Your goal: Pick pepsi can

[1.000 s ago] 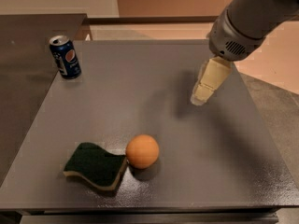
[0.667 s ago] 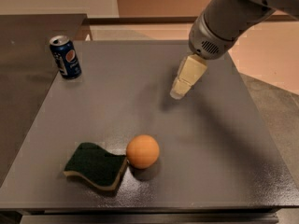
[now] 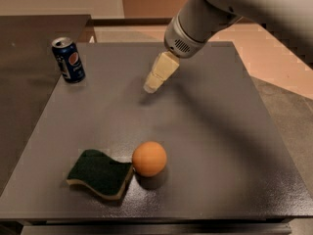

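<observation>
The pepsi can [image 3: 69,60] is dark blue with a silver top and a round logo. It stands upright at the far left corner of the grey table [image 3: 205,131]. My gripper [image 3: 152,84] has cream-coloured fingers and hangs from the grey arm that comes in from the upper right. It is above the table's far middle, well to the right of the can and apart from it. It holds nothing.
An orange ball [image 3: 149,158] lies near the front of the table, touching a green and yellow sponge [image 3: 100,174] on its left. A dark counter [image 3: 29,28] stands behind and left of the table.
My gripper and arm have moved left across the table toward the can. The can, ball and sponge have not moved.
</observation>
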Robot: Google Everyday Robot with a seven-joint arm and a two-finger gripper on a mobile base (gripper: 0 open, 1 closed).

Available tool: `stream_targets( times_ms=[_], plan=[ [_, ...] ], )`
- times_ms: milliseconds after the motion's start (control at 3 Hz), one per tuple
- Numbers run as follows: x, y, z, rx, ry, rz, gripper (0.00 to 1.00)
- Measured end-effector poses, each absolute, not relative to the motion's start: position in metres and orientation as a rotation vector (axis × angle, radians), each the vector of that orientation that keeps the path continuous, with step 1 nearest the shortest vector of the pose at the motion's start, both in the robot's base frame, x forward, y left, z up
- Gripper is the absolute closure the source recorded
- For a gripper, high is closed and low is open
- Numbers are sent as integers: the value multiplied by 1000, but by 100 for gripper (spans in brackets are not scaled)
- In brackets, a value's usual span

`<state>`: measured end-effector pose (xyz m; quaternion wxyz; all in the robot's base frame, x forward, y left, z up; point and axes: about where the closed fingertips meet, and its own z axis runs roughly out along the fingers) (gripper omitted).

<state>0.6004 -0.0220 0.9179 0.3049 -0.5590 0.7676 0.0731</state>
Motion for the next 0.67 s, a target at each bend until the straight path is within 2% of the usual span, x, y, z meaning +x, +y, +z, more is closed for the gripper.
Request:
stream_targets(
  times_ms=[667],
  plan=[
    [633, 58, 900, -1419, 1954, 333, 0]
  ],
)
